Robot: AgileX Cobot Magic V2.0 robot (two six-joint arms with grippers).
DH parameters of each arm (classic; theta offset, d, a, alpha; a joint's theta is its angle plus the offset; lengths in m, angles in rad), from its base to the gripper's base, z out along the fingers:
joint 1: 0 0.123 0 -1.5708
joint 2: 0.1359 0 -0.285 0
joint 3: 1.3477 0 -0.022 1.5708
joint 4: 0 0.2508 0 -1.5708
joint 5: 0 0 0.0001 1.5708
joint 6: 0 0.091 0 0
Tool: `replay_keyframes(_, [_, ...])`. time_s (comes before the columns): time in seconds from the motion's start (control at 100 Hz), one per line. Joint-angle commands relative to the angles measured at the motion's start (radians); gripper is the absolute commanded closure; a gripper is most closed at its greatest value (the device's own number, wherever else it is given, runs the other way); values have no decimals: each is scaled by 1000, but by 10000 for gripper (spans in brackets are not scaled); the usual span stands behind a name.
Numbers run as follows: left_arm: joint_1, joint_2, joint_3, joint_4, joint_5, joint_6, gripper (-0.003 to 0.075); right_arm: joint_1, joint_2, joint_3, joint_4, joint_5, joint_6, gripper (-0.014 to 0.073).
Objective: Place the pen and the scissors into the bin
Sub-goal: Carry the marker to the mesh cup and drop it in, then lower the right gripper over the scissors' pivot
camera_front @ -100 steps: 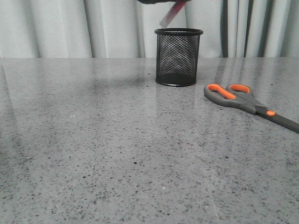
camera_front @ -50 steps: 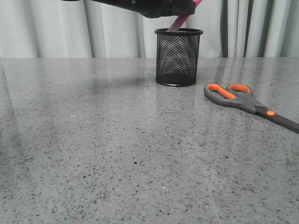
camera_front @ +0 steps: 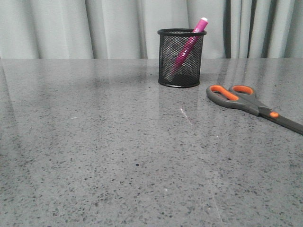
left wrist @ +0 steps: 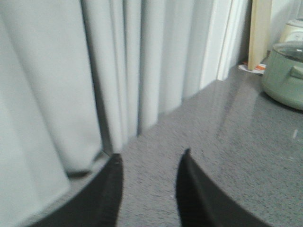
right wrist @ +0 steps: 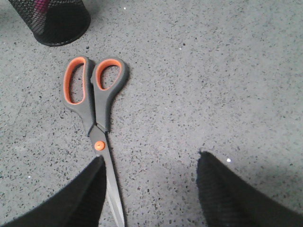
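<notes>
The pen (camera_front: 188,46) stands inside the bin (camera_front: 181,58), tilted, its pink body showing through the mesh and its small white end poking up over the rim on the right side. The bin sits upright near the far edge of the worktop (camera_front: 94,151), a little right of centre, close to the pale curtain (camera_front: 71,28) behind. The scissors (camera_front: 246,103) lie flat on the worktop near its right edge, close beside the bin — blades shut, the orange-lined loops turned toward the bin and the dark blades running off toward the right edge. The right tool (right wrist: 149,163) hangs above the scissors with its two black fingers spread wide and nothing between them; one finger is just beside the blades. The left tool (left wrist: 149,163) is off over the far part of the worktop by the curtain — fingers parted and empty. A pale green pot (left wrist: 285,73) with a glass lid sits farther along that worktop.
</notes>
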State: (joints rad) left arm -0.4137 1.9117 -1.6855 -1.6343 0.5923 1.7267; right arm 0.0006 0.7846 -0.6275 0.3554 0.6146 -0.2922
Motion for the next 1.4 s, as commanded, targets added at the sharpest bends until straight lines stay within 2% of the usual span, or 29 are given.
replay_keyframes(0.0, [25, -123, -36, 91, 36, -82, 698, -1, 2, -37, 6, -63, -12, 213])
replay_keyframes(0.02, [31, -138, -36, 134, 37, -108, 743, -1, 2, -37, 6, -63, -12, 212])
replay_keyframes(0.2, [88, -251, -31, 485, 78, -411, 740, -1, 2, -37, 19, -67, -12, 212])
replay_keyframes(0.32, [142, -331, 31, 598, 101, -519, 740, -1, 2, -37, 39, -69, -12, 212])
replay_keyframes(0.51, [252, -507, 286, 568, 71, -533, 740, 4, 2, -37, 45, -67, -14, 212])
replay_keyframes(0.71, [369, -754, 629, 537, -90, -525, 740, 56, 32, -60, 54, -22, -100, 212])
replay_keyframes(0.9, [461, -960, 875, 394, -200, -497, 739, 148, 156, -137, 54, 42, -191, 212])
replay_keyframes(1.08, [461, -1043, 988, 389, -265, -483, 739, 189, 306, -235, 52, 107, -202, 212])
replay_keyframes(1.39, [461, -1162, 1020, 327, -259, -409, 739, 189, 565, -451, 25, 281, -202, 212])
